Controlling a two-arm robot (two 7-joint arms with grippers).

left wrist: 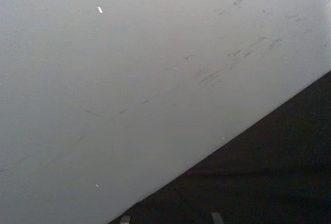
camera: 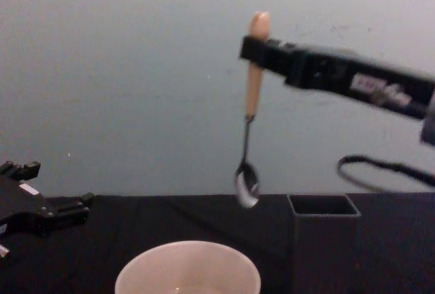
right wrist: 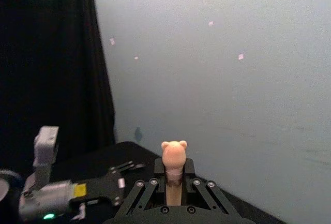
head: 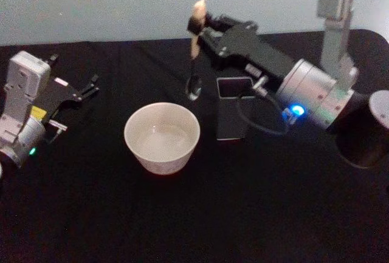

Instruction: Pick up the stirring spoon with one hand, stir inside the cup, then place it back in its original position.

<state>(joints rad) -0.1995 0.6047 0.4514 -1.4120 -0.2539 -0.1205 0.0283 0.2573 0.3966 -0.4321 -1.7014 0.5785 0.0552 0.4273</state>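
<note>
Checking in: what is the right gripper (head: 196,29) doing?

From my remote station I see it raised over the back of the black table (head: 182,220). Its two fingers are clenched on the pale beige handle of the stirring spoon (head: 194,53). In my right wrist view the handle stands between the fingers, and its rounded, knobby tip pokes out above them.

Where is the spoon in relation to everything else?

It hangs upright in the air, bowl pointing down. In my chest view the small shiny bowl is clear above the rim of the cream-white cup (camera: 156,273). It is also slightly higher than the open mouth of the dark grey square holder (camera: 319,246). In my head view the bowl shows just behind the cup's far rim, between cup and holder. It touches neither of them.

How do the cup and holder stand?

Both are upright on the table and near each other, the cup to the robot's left of the holder. I see a pale, glossy surface inside the cup, but I cannot tell what it is.

And the other arm?

The left gripper (head: 85,88) rests low at the table's left side, well apart from the cup.
</note>
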